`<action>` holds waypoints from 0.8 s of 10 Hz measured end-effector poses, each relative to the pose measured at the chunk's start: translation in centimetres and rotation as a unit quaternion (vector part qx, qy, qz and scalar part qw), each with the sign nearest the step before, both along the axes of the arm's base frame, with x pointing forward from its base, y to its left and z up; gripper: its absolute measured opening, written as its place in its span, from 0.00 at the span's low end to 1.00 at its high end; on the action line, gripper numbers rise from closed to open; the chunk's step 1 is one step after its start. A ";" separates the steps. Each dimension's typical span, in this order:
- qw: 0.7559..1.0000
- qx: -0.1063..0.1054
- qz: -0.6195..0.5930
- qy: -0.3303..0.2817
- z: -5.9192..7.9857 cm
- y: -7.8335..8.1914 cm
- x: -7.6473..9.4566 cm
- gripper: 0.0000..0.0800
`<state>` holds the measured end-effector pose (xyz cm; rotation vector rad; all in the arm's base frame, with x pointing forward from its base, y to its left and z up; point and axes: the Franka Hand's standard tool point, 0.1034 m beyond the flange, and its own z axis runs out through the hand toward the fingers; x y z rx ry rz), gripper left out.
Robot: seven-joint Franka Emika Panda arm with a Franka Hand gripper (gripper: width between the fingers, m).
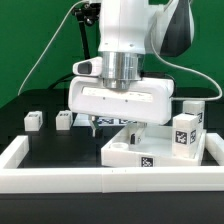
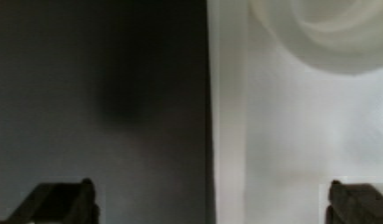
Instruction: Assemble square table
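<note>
The white square table top (image 1: 128,153) lies right of the middle, a black-and-white tag on its near edge. My gripper (image 1: 116,128) hangs low over its far-left part. In the wrist view the top (image 2: 303,130) fills one half of the picture as a blurred white surface with a round hollow, and the dark table fills the other half. The gripper (image 2: 209,195) is open, its two dark fingertips (image 2: 56,204) wide apart on either side of the top's edge, with nothing between them. Two small tagged legs (image 1: 33,120) (image 1: 65,120) lie at the exterior view's left. More tagged legs (image 1: 186,132) stand at its right.
A long white border wall (image 1: 90,180) runs along the front and up the left side of the black table. A cable hangs behind the arm against the green backdrop.
</note>
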<state>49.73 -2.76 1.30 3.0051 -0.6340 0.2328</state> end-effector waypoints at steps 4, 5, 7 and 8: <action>1.000 0.000 0.002 -0.003 0.0 0.2 0.2 0.58; 1.000 0.000 0.002 -0.003 0.0 0.2 0.2 0.33; 1.000 -0.001 0.002 -0.004 0.1 0.1 0.3 0.13; 1.000 -0.001 0.002 -0.004 0.1 0.1 0.3 0.08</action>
